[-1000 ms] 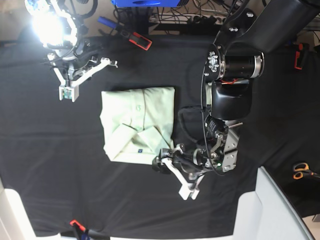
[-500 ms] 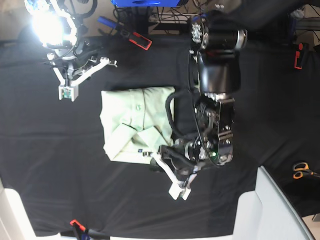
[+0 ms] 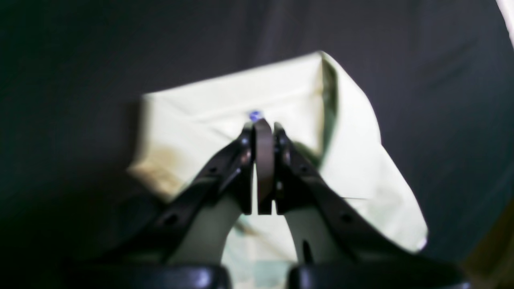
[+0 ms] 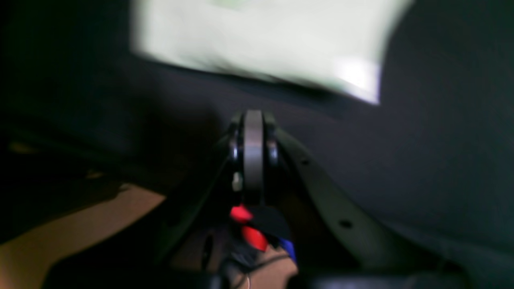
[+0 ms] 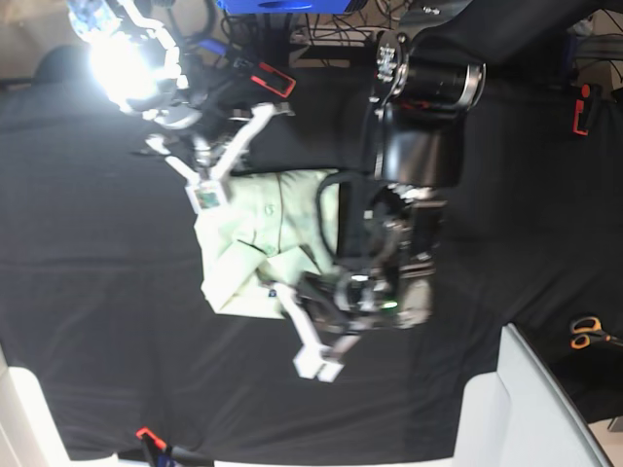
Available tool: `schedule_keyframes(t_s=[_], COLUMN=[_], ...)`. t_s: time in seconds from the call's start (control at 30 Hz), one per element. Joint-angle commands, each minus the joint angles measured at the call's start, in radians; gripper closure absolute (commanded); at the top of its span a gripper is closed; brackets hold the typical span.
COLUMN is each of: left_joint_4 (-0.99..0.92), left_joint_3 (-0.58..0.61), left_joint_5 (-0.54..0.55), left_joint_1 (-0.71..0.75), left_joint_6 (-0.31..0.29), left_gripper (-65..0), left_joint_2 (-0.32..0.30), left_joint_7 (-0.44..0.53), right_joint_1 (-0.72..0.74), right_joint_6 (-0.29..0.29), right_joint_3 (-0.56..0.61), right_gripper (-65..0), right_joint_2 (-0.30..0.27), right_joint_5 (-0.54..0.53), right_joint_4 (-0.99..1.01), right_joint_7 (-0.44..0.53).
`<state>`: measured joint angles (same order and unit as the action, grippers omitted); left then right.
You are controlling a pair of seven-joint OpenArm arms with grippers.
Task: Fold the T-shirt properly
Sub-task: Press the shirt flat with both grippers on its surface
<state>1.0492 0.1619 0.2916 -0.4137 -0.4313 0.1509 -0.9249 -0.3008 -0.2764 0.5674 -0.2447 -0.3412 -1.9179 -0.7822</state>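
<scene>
We see the folded pale mint-green cotton T-shirt | left jaws closed empty at its near collar edge | right jaws closed beside far edge.

One overhead base cam, two wrist cams riding low behind the hands.
Base view looks straight down on the black tabletop from far, both arms in frame. Left wrist cam sits close behind the left hand, facing the T-shirt. Right wrist cam sits behind the right hand, blurred, shirt edge at top. All three views share the T-shirt.
</scene>
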Motion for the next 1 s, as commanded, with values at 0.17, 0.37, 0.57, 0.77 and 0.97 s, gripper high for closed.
schedule_keyframes(t_s=[0.17,0.37,0.57,0.77,0.97], left_joint_4=[-0.166,-0.261,-0.271,-0.272,-0.274], left_joint_3=[0.011,0.011,0.011,0.011,0.012], left_joint_5=[0.007,0.004,0.008,0.005,0.004], left_joint_1=[-0.054,-0.069,-0.081,-0.083,-0.081], left_joint_6=[-0.007,-0.007,-0.007,-0.007,-0.007], left_gripper=[0.0,0.0,0.0,0.0,0.0], left_joint_2=[0.006,0.006,0.006,0.006,0.006], left_joint_7=[0.154,0.224,0.228,0.229,0.229], right_joint_1=[0.068,0.168,0.223,0.222,0.197], right_joint_6=[0.012,0.022,0.17,0.268,0.274], right_joint_3=[0.006,0.001,-0.142,-0.234,-0.221], right_gripper=[-0.1,-0.1,-0.1,-0.1,-0.1], right_joint_2=[0.032,0.034,0.038,0.037,0.032], right_joint_5=[0.0,-0.006,-0.177,-0.207,-0.206], right_joint_4=[-0.01,0.057,0.237,0.398,0.44], right_joint_7=[0.017,0.022,0.106,0.142,0.212])
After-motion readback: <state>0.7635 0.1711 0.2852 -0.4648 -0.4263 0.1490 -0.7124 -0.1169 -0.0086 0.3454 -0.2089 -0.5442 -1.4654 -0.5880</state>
